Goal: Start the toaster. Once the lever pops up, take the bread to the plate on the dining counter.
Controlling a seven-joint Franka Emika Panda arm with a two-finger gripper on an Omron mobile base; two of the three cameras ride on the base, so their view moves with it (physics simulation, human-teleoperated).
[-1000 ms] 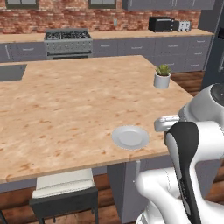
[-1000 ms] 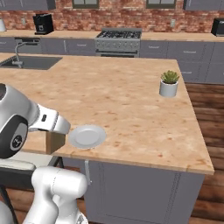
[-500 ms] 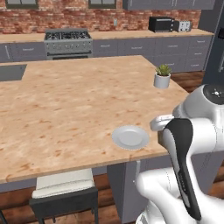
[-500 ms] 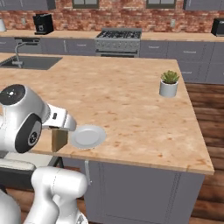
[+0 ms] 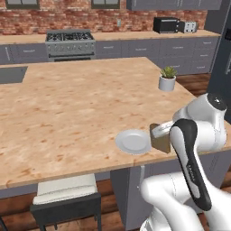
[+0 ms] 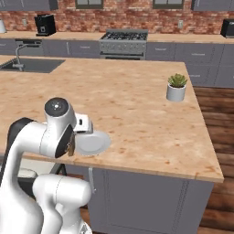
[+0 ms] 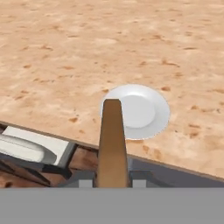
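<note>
Clamped on the bread point(image 7: 112, 140), the tool point(image 7: 113, 180) is holding the slice edge-up just short of the plate point(image 7: 142, 111). That plate is sitting near the edge of the wood-grain surface point(image 5: 67, 108), with a potted plant point(image 5: 167, 78) standing well apart from it.

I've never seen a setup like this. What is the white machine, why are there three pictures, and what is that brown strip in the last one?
The white machine is a robot arm on a driving base in a simulated kitchen. Two pictures come from cameras on the base, behind the arm to its left and right. The third comes from a camera on its hand. Its gripper is shut on a slice of bread, seen edge-on there as the brown strip. On the dining counter lie a white plate, near the edge, and a potted plant. The bread is beside the plate, not yet on it.
</note>
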